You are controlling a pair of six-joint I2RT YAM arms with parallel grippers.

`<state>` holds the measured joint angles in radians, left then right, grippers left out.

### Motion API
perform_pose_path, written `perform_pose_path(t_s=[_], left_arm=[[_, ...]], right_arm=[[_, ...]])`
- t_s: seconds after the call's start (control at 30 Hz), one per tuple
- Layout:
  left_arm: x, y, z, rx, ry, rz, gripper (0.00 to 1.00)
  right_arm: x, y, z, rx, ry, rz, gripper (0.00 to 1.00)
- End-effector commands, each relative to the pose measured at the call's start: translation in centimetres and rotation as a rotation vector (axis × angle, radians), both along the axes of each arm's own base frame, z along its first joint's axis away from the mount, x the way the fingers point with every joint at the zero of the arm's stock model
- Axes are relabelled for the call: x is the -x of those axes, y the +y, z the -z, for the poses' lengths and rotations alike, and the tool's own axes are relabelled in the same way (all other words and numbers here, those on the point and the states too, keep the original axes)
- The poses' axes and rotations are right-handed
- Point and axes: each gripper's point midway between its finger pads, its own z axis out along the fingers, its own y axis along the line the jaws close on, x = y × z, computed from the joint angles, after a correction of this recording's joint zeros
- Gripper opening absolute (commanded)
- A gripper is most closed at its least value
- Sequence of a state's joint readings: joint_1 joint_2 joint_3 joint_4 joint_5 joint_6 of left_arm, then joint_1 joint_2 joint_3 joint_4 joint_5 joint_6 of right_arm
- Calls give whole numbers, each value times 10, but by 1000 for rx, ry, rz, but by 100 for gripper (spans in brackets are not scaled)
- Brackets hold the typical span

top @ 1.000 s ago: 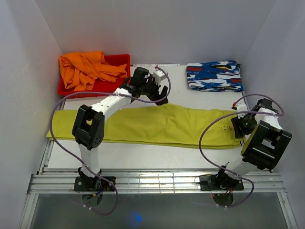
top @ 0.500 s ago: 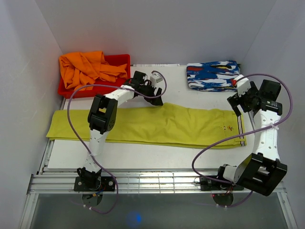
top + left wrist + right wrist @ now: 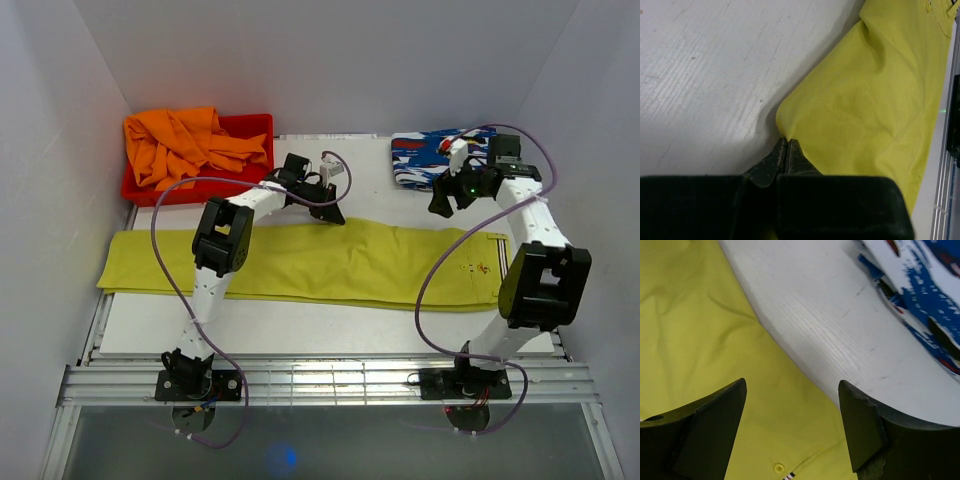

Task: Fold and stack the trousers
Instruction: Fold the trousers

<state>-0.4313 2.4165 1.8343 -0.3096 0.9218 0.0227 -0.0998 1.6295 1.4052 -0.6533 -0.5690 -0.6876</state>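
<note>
The white table (image 3: 380,190) sits between plain white walls, and the trousers (image 3: 380,265) lie flat across the middle of the top view, waistband at the right end. A second ago the left gripper (image 3: 328,208) hung wide open above their far edge. Now it is down on that edge at centre frame, its jaws pressed together on a small pucker of yellow cloth. The right gripper (image 3: 447,197) has left the waistband at the right side and hangs at upper right, jaws wide apart and holding nothing, just beside the patterned cloth (image 3: 412,165). One hold on the trousers is made. A fold probably needs a second hold, and the right arm has yet to take it.
</note>
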Motion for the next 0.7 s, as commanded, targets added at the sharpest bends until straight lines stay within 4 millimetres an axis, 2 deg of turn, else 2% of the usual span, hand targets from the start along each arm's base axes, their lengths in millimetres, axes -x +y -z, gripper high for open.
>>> perform_pose_path(t_s=[0.0, 0.03, 0.07, 0.1, 0.13, 0.17, 0.2, 0.27, 0.3, 0.33, 0.37, 0.4, 0.43, 0.5, 0.53, 0.6, 0.63, 0.67], left_arm=[[-6, -8, -52, 75, -104, 27, 3], [-10, -7, -58, 69, -138, 16, 0], [-7, -4, -57, 62, -148, 13, 0], [-8, -3, -77, 74, -212, 10, 0], [-8, -2, -83, 73, -243, 9, 0], [-3, 1, -82, 62, -272, 22, 0], [0, 3, -101, 73, -332, 34, 0], [10, 3, -106, 57, -434, 89, 0], [23, 6, -96, 39, -437, 115, 0], [36, 1, -107, 40, -486, 150, 0], [43, 1, -103, 17, -518, 170, 0], [56, 6, -85, -14, -546, 219, 0], [71, 0, -88, -18, -582, 257, 0], [83, 1, -77, -57, -651, 306, 0], [101, 0, -67, -73, -657, 346, 0], [109, 2, -57, -116, -725, 375, 0], [126, 3, -41, -138, -720, 410, 0], [129, 3, -40, -151, -755, 417, 0]], right_arm=[[-4, 21, 20, 21, 62, -39, 79], [-9, 22, 26, 38, 53, -40, 78], [-13, 22, 39, 70, 68, -29, 77], [-19, 21, 42, 80, 60, -20, 75], [-24, 22, 45, 77, 66, -6, 74], [-27, 21, 56, 78, 97, 5, 70], [-37, 22, 48, 71, 82, 12, 70], [-42, 28, 50, 27, 119, 18, 69], [-50, 30, 39, 7, 101, 17, 69], [-52, 35, 36, -15, 105, 10, 69], [-51, 41, 38, -51, 132, -3, 69], [-49, 56, 37, -60, 139, -35, 70], [-50, 63, 34, -69, 138, -53, 70], [-43, 72, 43, -75, 173, -84, 70], [-37, 79, 47, -75, 190, -105, 69], [-27, 86, 53, -80, 217, -138, 66], [-18, 91, 57, -81, 238, -159, 66], [-12, 95, 57, -84, 243, -178, 66]])
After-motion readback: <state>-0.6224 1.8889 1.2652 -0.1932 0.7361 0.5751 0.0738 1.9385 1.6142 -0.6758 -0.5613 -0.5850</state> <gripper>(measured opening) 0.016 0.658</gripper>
